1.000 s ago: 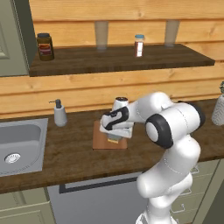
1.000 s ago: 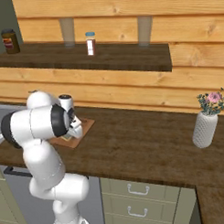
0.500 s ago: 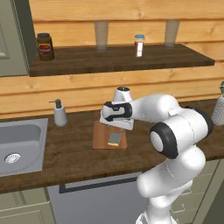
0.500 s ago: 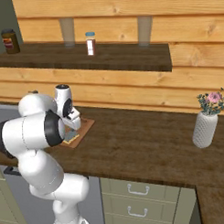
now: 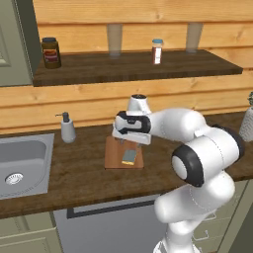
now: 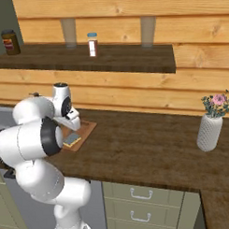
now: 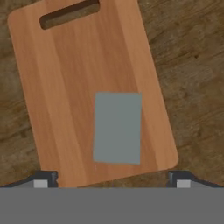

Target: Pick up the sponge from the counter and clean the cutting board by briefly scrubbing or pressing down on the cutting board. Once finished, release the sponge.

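The jaws (image 7: 112,183) stand spread wide and hold nothing, their tips well apart at the bottom of the hand view, above the cutting board (image 7: 65,78). The sponge (image 7: 117,127) lies flat on that board, grey-green side up, toward the short end away from the slot handle, inside the board's edges. The board rests on the surface (image 5: 79,178) between the sink (image 5: 20,160) and the arm. Judging by this, the release looks done; the sound move is a straight lift clear, without brushing the sponge.
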You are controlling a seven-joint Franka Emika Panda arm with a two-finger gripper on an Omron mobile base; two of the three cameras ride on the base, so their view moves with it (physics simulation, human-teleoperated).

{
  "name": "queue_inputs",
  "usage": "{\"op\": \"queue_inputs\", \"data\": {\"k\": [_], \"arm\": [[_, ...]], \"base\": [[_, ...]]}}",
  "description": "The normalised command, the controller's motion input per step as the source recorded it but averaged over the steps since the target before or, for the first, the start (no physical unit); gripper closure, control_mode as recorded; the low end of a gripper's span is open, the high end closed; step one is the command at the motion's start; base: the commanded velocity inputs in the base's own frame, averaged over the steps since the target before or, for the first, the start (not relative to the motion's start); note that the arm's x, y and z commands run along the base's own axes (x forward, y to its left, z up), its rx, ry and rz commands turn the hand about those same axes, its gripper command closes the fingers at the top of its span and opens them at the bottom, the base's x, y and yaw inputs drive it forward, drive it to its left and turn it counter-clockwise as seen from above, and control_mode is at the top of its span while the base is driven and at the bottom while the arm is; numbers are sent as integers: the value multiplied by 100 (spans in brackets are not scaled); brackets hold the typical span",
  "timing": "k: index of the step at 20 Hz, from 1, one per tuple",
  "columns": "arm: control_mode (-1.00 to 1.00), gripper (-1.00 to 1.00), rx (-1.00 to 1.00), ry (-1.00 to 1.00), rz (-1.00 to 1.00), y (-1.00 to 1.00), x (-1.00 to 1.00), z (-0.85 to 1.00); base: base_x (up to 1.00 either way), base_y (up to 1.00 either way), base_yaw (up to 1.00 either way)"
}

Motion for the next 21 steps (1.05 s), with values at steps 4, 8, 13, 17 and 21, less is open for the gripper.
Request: {"op": "queue_inputs", "data": {"k": [4, 8, 13, 17, 21], "arm": [[-100, -100, 0, -12, 0, -1, -81, 19], [-100, -100, 0, -15, 0, -15, -98, 40], [-100, -100, 0, -18, 0, -25, -86, 66], [-100, -100, 0, -18, 0, -39, -67, 89], [-100, -100, 0, -8, 0, -46, -17, 100]], "base": [[0, 0, 0], [0, 0, 0], [0, 0, 0], [0, 0, 0], [0, 0, 0]]}}
